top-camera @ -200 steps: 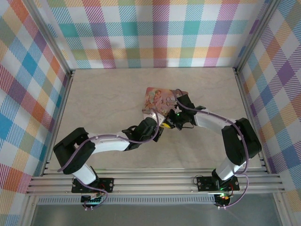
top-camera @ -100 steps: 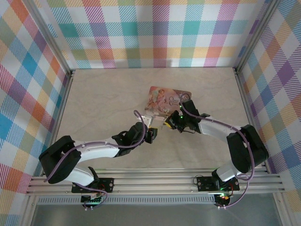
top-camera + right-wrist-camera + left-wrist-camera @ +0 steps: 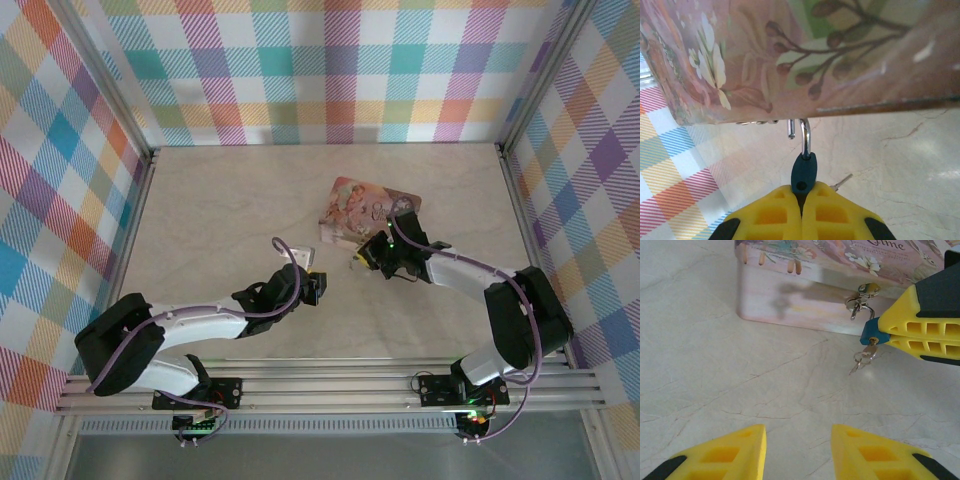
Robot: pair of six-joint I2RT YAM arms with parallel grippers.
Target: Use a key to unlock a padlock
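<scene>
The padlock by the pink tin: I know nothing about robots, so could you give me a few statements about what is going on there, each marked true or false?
1. The right gripper is clamped on the padlock. True.
2. The left gripper holds the key. False: its jaws stand open and empty, and the key hangs under the padlock.
3. The padlock is far from the tin. False: it is held up close to the tin's front wall, just below the clasp.
4. The tin is pink with printed flowers. True.

Pale marbled table (image 3: 220, 210); pink tin (image 3: 362, 206) resting flat on it.
</scene>
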